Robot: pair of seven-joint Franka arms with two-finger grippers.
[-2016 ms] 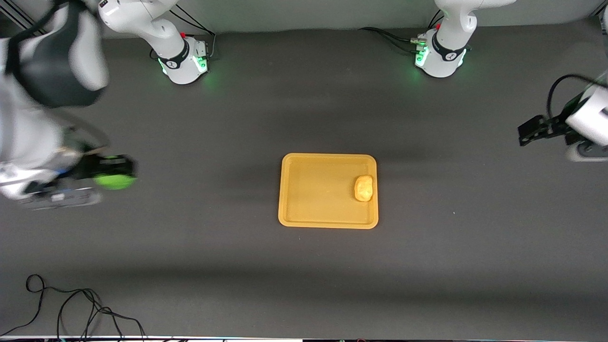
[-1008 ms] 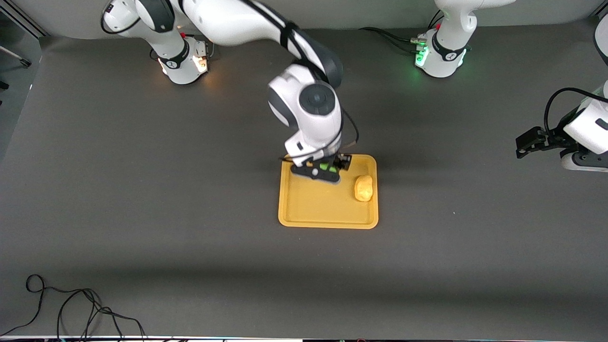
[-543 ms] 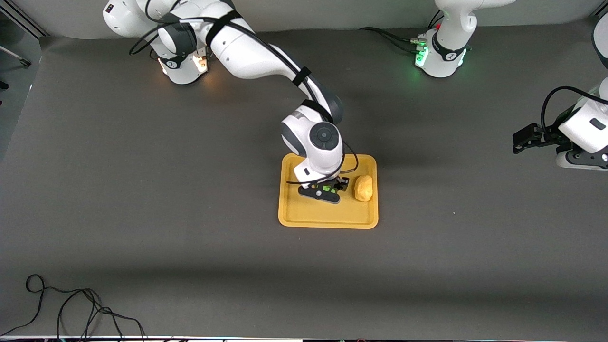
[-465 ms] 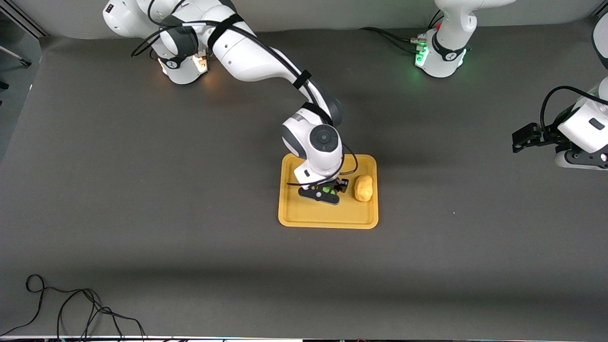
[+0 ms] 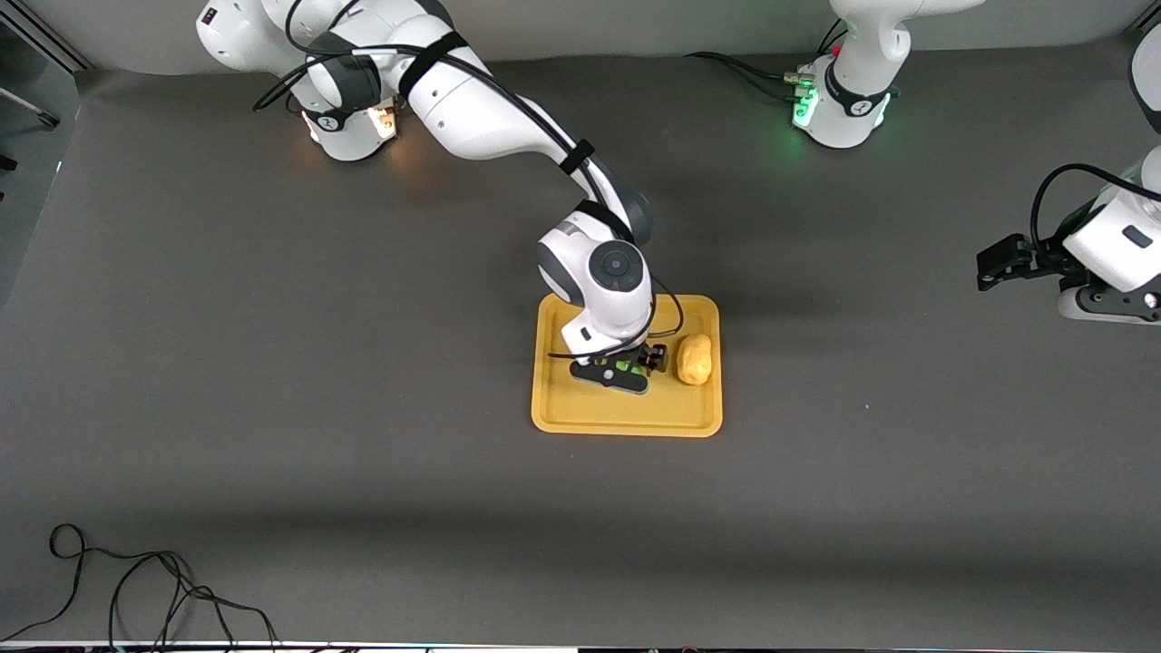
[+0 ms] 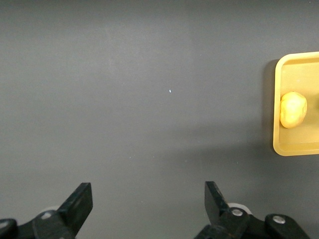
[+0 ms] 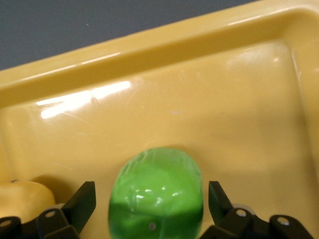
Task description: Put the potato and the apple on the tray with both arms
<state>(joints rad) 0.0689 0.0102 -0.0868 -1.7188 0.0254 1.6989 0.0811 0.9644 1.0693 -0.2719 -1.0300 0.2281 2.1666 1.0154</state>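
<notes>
The yellow-orange tray (image 5: 626, 423) lies mid-table. The tan potato (image 5: 695, 359) rests in it near the edge toward the left arm's end. The green apple (image 5: 624, 366) sits on the tray floor beside the potato. My right gripper (image 5: 626, 368) is low over the tray, open, with a finger on each side of the apple. In the right wrist view the apple (image 7: 157, 191) shows a gap to each finger (image 7: 82, 204) of the right gripper (image 7: 151, 199), and the potato (image 7: 22, 199) is beside it. My left gripper (image 5: 993, 268) waits open and empty over bare table; its wrist view shows the gripper (image 6: 148, 199), tray (image 6: 299, 147) and potato (image 6: 293, 109).
The two arm bases (image 5: 349, 118) (image 5: 839, 109) stand at the table edge farthest from the front camera. A black cable (image 5: 136, 589) lies at the nearest edge toward the right arm's end. Dark grey tabletop surrounds the tray.
My right arm has swung from its end of the table to the tray with the apple and come down onto the tray floor. My left gripper has barely shifted.
</notes>
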